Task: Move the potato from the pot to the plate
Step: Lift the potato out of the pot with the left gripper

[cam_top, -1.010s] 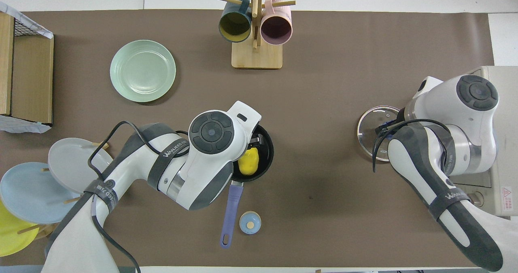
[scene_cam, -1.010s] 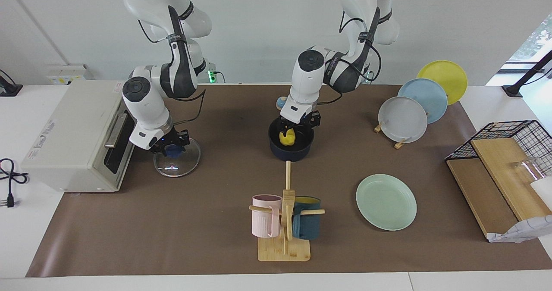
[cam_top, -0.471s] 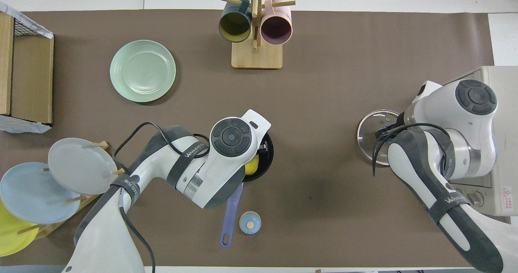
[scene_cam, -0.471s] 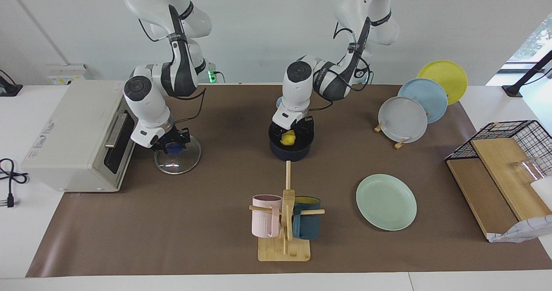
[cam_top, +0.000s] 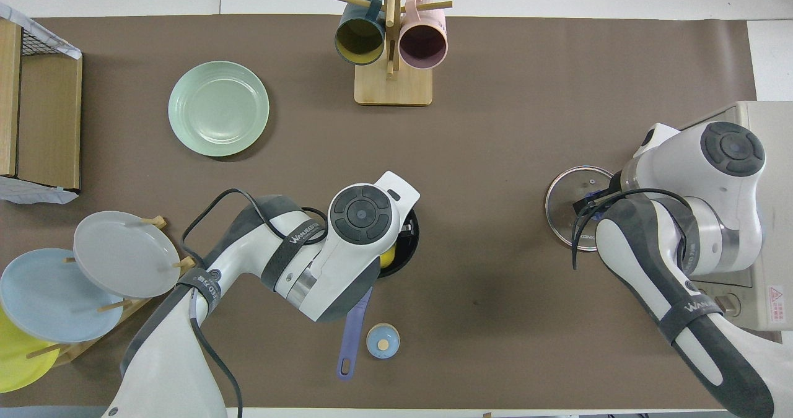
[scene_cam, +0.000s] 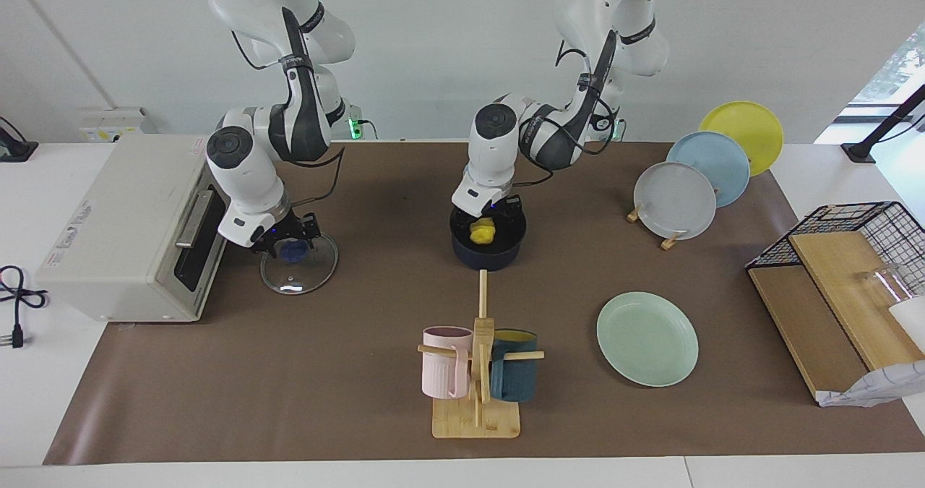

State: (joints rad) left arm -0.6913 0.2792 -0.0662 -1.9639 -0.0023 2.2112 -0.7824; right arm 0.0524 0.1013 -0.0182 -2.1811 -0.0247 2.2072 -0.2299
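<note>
The left gripper (scene_cam: 486,217) sat inside the pot (scene_cam: 488,249), fingers either side of the potato (scene_cam: 482,233); grip undeterminable. The right gripper (scene_cam: 287,246) was at the glass lid (scene_cam: 298,264), fingers mostly open.

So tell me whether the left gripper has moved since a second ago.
Yes. In the facing view the left gripper has shifted toward the right arm's end of the table, relative to the pot, down around the potato.
</note>
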